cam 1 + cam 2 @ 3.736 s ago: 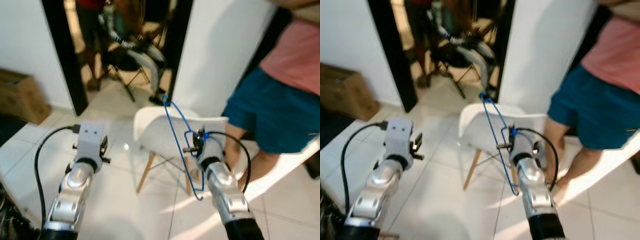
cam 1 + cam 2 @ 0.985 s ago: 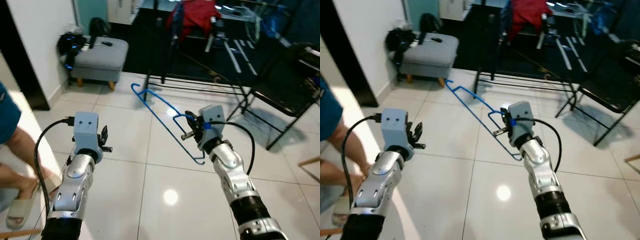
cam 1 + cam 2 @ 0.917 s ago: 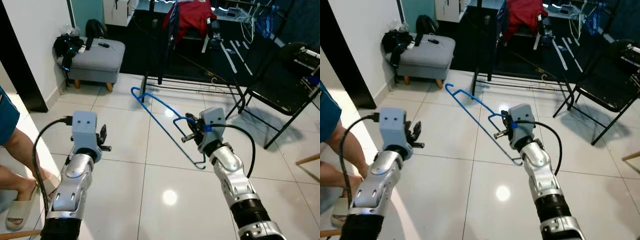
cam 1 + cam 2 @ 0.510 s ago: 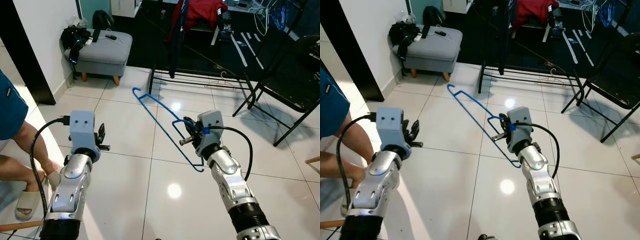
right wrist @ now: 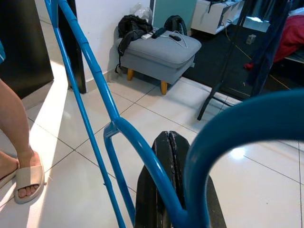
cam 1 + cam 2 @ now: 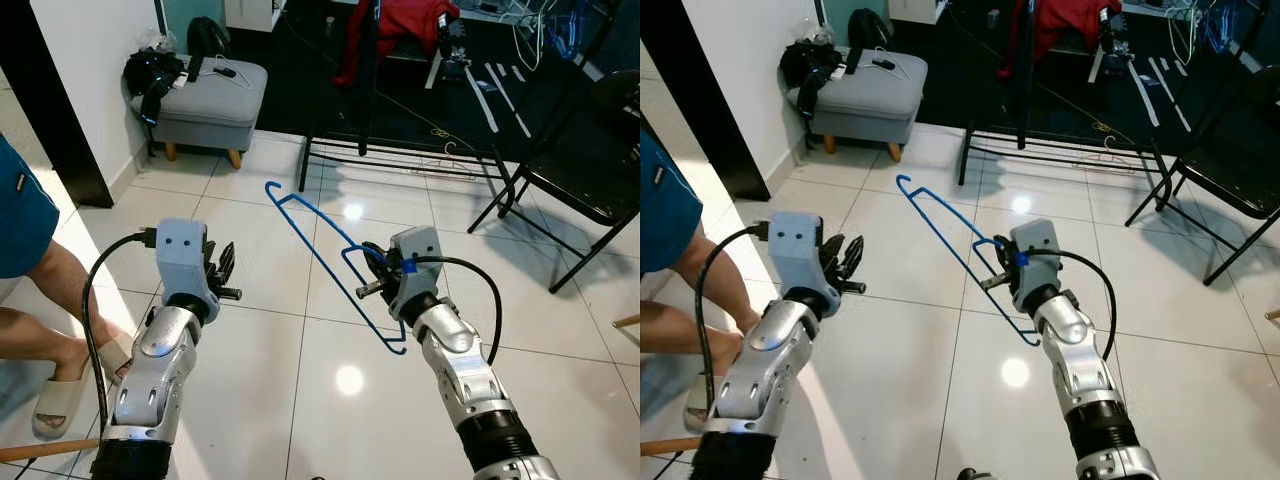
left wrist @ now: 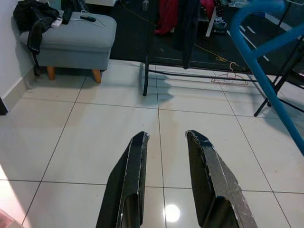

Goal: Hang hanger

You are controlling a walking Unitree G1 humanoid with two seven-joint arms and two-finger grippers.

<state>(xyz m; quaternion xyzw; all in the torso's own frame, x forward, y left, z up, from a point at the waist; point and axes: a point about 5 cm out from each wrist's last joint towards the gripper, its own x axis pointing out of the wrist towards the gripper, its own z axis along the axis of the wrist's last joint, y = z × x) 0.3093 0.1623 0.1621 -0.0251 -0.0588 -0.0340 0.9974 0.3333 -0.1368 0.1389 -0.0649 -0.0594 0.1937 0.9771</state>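
Observation:
A blue wire hanger (image 6: 318,246) slants above the tiled floor, one curled end pointing toward the clothes rack. My right gripper (image 6: 368,287) is shut on the hanger near its hook; in the right wrist view the fingers (image 5: 169,142) are pressed together with the blue hanger wire (image 5: 95,80) crossing in front. My left gripper (image 6: 226,274) hovers open to the left of the hanger, holding nothing; its fingers (image 7: 137,156) stand apart over bare tiles. The black clothes rack (image 6: 400,158) stands ahead with a red garment (image 6: 400,20) and a dark one on it.
A grey ottoman (image 6: 205,92) with a black bag sits at the far left by the white wall. A black folding chair (image 6: 575,185) stands at the right. A person's leg (image 6: 45,270) and sandal (image 6: 48,410) are at the left edge. Glossy white tiles (image 6: 260,390) lie below my arms.
My left arm has swung inward toward the hanger. The right gripper still holds the blue hanger at much the same tilt. The view has shifted only slightly.

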